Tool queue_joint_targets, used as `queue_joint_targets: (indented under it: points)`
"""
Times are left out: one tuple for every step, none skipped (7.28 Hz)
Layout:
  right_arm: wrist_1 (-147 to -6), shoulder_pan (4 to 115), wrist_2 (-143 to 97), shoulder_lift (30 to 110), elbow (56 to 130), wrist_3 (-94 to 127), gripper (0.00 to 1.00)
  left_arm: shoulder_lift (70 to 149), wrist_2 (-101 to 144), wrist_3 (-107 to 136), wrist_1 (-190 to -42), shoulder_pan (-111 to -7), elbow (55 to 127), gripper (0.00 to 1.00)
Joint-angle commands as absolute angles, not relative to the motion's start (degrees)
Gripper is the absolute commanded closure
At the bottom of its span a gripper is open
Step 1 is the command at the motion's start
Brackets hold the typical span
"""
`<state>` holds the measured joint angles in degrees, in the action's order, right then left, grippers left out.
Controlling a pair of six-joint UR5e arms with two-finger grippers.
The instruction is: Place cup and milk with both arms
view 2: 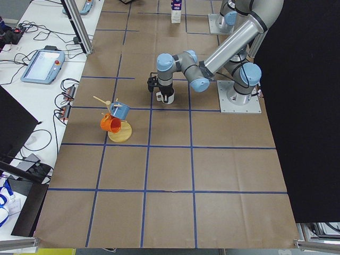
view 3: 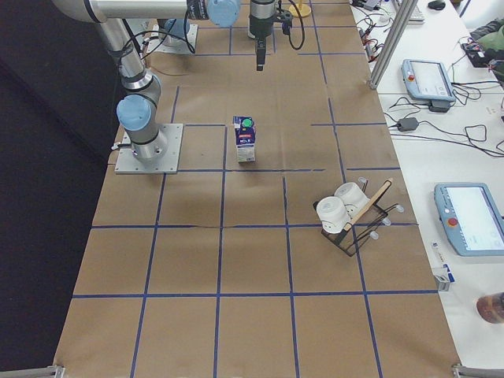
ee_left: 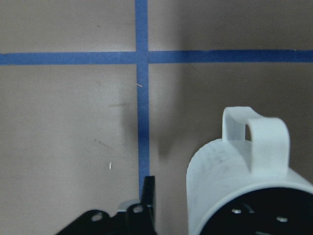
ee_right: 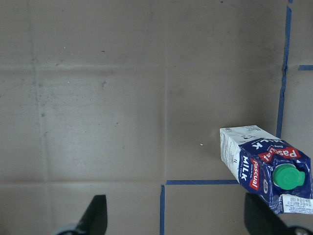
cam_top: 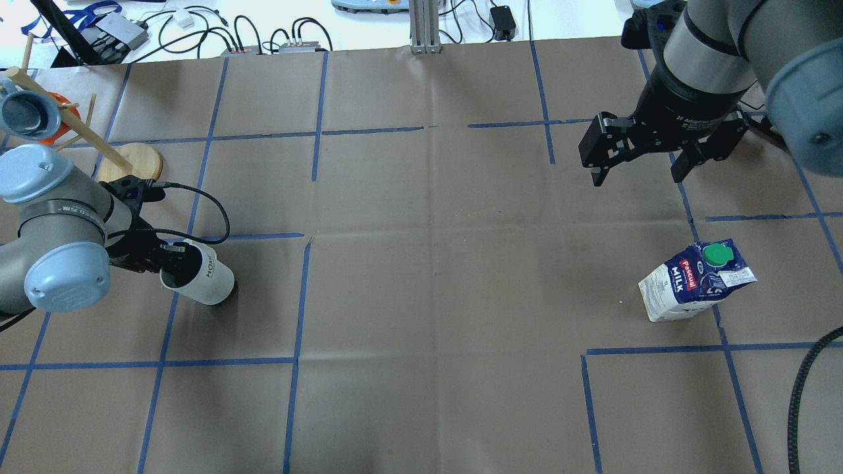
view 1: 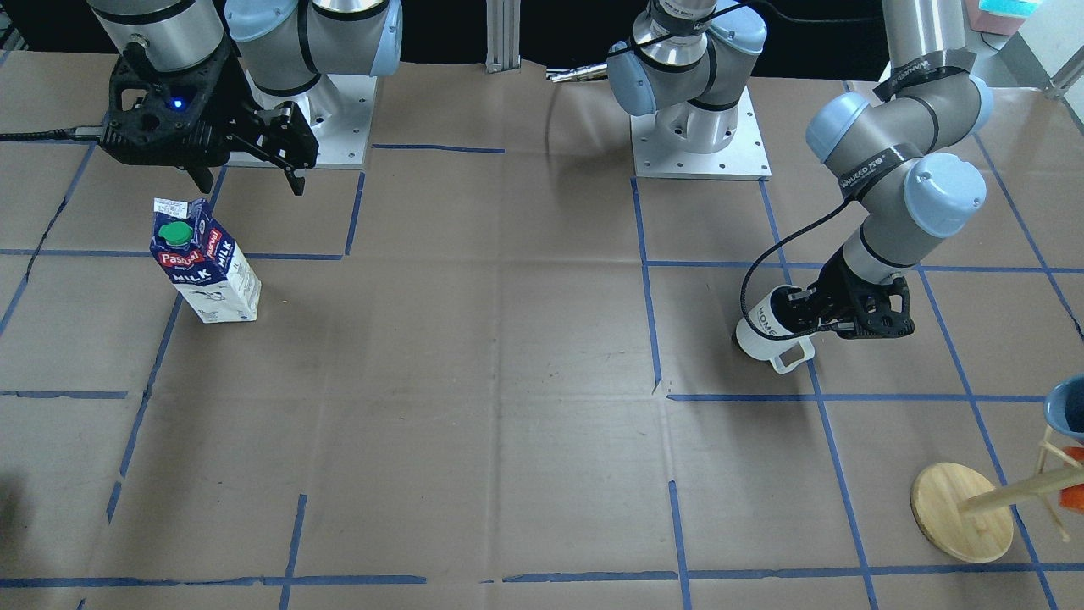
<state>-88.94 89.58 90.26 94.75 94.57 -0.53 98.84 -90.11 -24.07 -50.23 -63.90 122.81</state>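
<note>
On table (view 1: 508, 381), milk (view 1: 207, 275) upright, cup (view 1: 762, 326) upright in left gripper (view 1: 804, 309)

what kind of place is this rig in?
Probably a robotics lab: left arm and right arm bolted to a paper-covered table taped in a blue grid, teach pendant alongside.

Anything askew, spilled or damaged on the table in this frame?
Nothing stands out. The milk stands upright with its cap on, and the open right hand is apart from it. The cup is upright with nothing spilled, and the left hand straddles its rim.
</note>
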Motion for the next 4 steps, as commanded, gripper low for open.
queue_joint_targets:
  points:
    - [-88.95, 89.56, 90.26, 94.75, 94.57, -0.53, 0.0, 98.18, -90.7, -23.47, -51.58, -64.07, 122.0, 0.98]
    - [-88.95, 89.65, 90.18, 94.75, 94.57, -0.53, 0.0, 97.83, -91.05, -23.47, -51.68, -64.68, 120.77, 0.98]
    - [-88.95, 89.65, 90.18, 94.75, 94.57, -0.53, 0.0, 97.82, -90.97, -23.47, -52.98, -65.64, 118.15, 0.98]
    - [-88.95, 89.56, 90.18, 94.75, 94.57, -0.53, 0.0, 97.82, -91.05, -22.42, -56.91, -69.05, 114.64, 0.98]
